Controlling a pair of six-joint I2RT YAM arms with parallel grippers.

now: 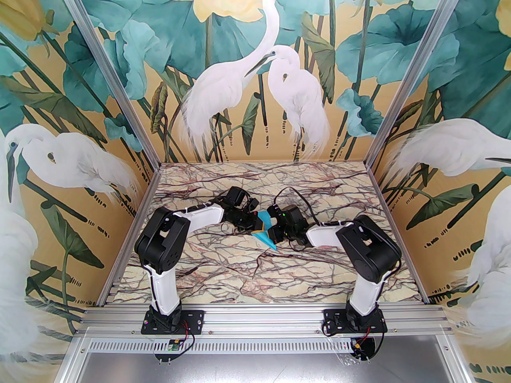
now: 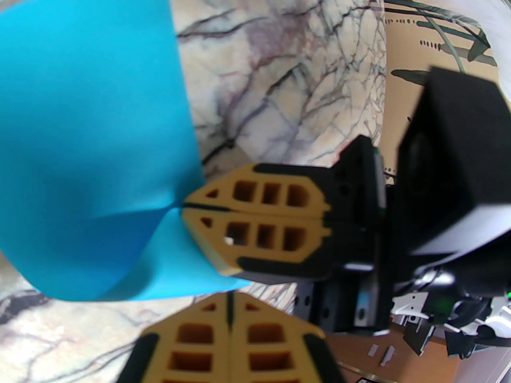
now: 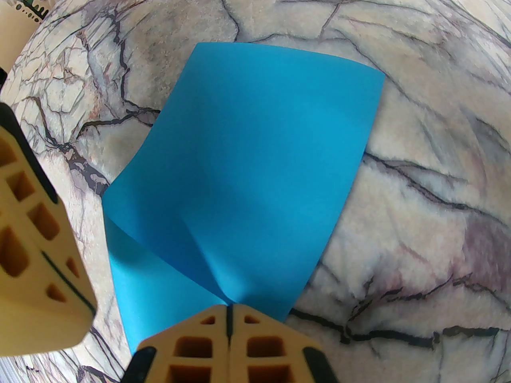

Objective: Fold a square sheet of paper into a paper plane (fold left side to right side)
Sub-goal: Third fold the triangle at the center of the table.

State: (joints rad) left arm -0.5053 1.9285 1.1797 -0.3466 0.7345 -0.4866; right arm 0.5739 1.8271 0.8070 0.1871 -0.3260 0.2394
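Note:
The square sheet of paper (image 1: 266,238) is turquoise-blue and lies at the middle of the marble table (image 1: 207,269), one side curled loosely over the other without a flat crease (image 3: 255,166). My right gripper (image 1: 272,229) is shut on the sheet's near edge, and the paper puckers where its tan tips meet (image 3: 228,306). The left wrist view shows the same pinch (image 2: 185,205) from the side. My left gripper (image 1: 258,225) is shut, with its tips (image 2: 229,295) right at the sheet's (image 2: 88,134) lower edge. In the right wrist view a strip of marble shows between the left gripper (image 3: 92,308) and the paper.
The two wrists nearly touch over the table's centre, with cables looping behind them (image 1: 287,192). Painted walls with white herons (image 1: 279,94) and aluminium posts (image 1: 153,162) close in the back and sides. An aluminium rail (image 1: 255,317) carries the arm bases.

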